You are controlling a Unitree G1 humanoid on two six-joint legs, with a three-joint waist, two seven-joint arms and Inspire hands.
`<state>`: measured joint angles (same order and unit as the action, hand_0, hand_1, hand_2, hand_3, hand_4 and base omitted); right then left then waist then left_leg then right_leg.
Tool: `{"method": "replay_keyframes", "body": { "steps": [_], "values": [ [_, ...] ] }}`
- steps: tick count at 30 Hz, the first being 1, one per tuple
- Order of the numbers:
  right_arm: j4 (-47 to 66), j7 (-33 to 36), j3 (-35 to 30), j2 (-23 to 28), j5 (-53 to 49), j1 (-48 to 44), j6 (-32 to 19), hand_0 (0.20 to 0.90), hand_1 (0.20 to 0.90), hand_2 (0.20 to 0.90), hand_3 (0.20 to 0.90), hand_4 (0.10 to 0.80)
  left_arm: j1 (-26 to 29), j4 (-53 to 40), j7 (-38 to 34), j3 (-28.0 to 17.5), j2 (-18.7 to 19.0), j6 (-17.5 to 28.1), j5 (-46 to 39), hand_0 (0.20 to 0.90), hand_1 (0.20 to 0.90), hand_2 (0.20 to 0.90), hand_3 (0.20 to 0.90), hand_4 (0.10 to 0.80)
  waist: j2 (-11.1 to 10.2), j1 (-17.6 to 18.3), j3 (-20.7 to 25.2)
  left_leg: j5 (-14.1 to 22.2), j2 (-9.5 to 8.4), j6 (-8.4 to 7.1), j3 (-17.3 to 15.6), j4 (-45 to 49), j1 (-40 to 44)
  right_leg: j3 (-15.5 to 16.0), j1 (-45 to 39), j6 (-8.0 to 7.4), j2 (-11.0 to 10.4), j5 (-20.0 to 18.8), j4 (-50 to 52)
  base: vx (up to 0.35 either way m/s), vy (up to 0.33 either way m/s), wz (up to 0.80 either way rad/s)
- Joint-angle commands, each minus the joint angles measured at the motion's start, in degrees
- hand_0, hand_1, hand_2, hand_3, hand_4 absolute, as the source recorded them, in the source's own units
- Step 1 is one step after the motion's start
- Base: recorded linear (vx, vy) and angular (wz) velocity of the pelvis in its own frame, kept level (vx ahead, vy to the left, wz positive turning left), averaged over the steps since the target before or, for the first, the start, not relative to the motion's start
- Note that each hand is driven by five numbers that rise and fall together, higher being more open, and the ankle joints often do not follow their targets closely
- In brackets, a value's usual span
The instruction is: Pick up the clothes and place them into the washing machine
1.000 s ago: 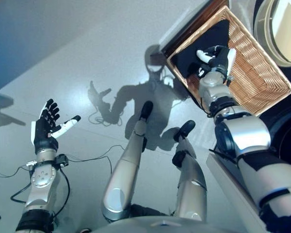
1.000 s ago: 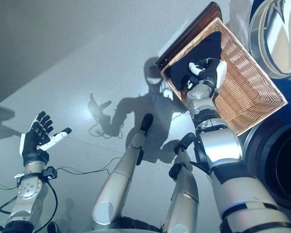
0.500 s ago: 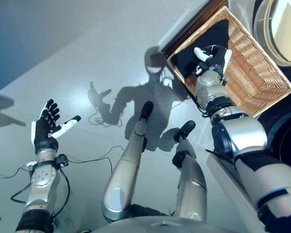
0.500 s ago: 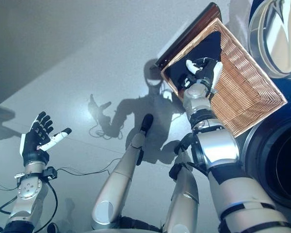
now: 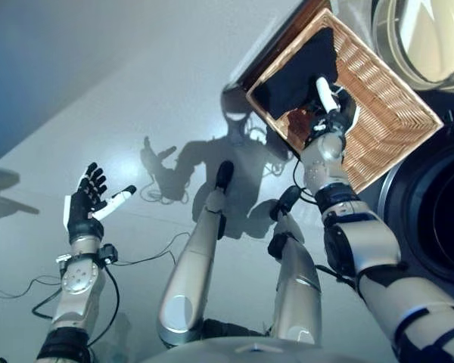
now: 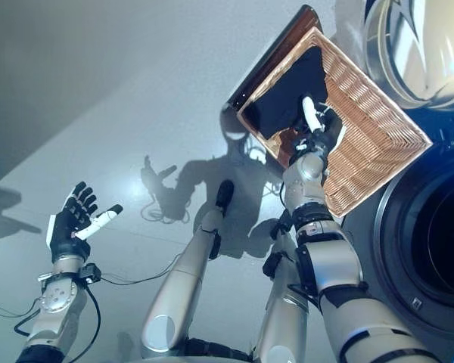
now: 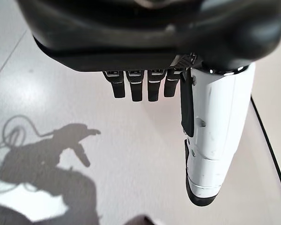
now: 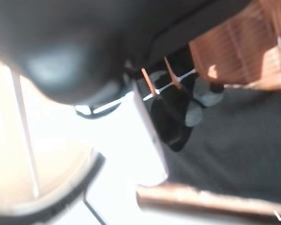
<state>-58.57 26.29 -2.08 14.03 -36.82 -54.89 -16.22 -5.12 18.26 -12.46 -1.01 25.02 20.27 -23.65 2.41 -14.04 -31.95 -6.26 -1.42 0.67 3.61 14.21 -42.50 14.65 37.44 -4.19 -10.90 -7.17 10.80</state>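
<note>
A black garment (image 5: 295,72) lies in the left end of a wicker basket (image 5: 393,91) at the upper right. My right hand (image 5: 334,113) is at the basket's near rim, its white-covered thumb straight and pointing over the dark cloth. In the right wrist view the thumb (image 8: 145,126) and dark fingertips reach onto the cloth (image 8: 243,140), which lies flat and unlifted. My left hand (image 5: 83,208) hangs open over the floor at the lower left, fingers spread and holding nothing; the left wrist view shows the same hand (image 7: 210,140) over bare floor.
The washing machine's dark drum opening (image 5: 439,219) is at the right edge, just below the basket. Its round door (image 5: 420,38) stands open at the top right. A dark wooden board (image 5: 276,41) borders the basket's left side. Grey floor (image 5: 136,91) spreads to the left.
The whole picture has shifted, so the camera moved. My right hand has drawn back towards the basket's near rim and its thumb has straightened. The left hand stays open.
</note>
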Motion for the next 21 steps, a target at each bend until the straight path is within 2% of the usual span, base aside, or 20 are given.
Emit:
{"method": "replay_keyframes", "body": {
  "steps": [1, 2, 3, 7, 16, 21],
  "values": [
    [7.5, 1.28, 2.08, 3.49, 7.3, -0.07, -3.07, 0.2, 0.2, 0.2, 0.2, 0.3, -6.01, -2.27, -1.27, -3.61, 1.46, 3.02, -1.74, 0.9, 0.9, 0.9, 0.9, 0.8, 1.87, 0.01, 2.15, 2.49, -1.81, -1.38, -1.93, -0.1, -2.48, -1.61, 1.42, -2.11, -2.3, -0.3, -0.54, -0.01, -0.01, -0.06],
    [7.22, 2.01, 2.8, 3.94, 9.83, -0.6, -2.12, 0.496, 0.496, 0.496, 0.496, 0.512, -6.01, -2.19, -1.33, -3.69, 1.37, 3.09, -1.77, 0.9, 0.9, 0.9, 0.9, 0.8, 1.91, 0.06, 2.15, 2.45, -1.77, -1.39, -2.0, -0.12, -2.61, -1.69, 1.55, -2.1, -2.29, -0.35, -0.62, -0.009, -0.009, -0.04],
    [7.46, 2.41, 3.74, 4.28, 12.48, -0.99, -1.24, 0.9, 0.9, 0.9, 0.9, 0.8, -5.99, -2.14, -1.41, -3.79, 1.37, 3.12, -1.65, 0.9, 0.9, 0.9, 0.9, 0.8, 1.88, 0.11, 2.15, 2.4, -1.74, -1.4, -2.08, -0.23, -2.66, -1.73, 1.71, -2.09, -2.27, -0.42, -0.67, -0.007, -0.009, -0.03],
    [6.43, 4.54, 5.33, 4.69, 19.25, -2.42, 0.91, 0.9, 0.9, 0.9, 0.9, 0.8, -6.06, -2.05, -1.74, -3.76, 1.36, 3.51, -1.13, 0.9, 0.9, 0.9, 0.9, 0.8, 1.74, 0.34, 2.15, 2.31, -1.64, -1.4, -2.12, -0.13, -2.9, -1.96, 2.06, -2.13, -2.26, -0.68, -0.76, 0.0, -0.005, -0.03],
    [1.81, 6.55, 6.01, 4.51, 24.38, -6.96, 3.36, 0.9, 0.9, 0.9, 0.9, 0.8, -6.12, -2.95, -2.34, -4.52, 1.91, 3.87, -0.41, 0.9, 0.9, 0.9, 0.9, 0.8, 1.25, 0.14, 2.15, 2.46, -1.73, -1.34, -2.05, -0.24, -2.49, -1.87, 1.54, -2.24, -2.28, -0.59, -0.78, 0.004, 0.005, 0.02],
    [4.17, 9.93, 11.21, 7.56, 39.13, -6.92, 8.01, 0.9, 0.9, 0.9, 0.9, 0.8, -6.24, -3.21, -3.16, -5.71, 2.59, 4.68, 1.0, 0.9, 0.9, 0.9, 0.9, 0.8, 1.01, -0.18, 2.15, 2.19, -1.88, -1.58, -1.79, -0.58, -2.33, -1.42, 1.05, -2.54, -2.47, -0.63, -0.9, 0.012, -0.004, 0.11]
  ]
}}
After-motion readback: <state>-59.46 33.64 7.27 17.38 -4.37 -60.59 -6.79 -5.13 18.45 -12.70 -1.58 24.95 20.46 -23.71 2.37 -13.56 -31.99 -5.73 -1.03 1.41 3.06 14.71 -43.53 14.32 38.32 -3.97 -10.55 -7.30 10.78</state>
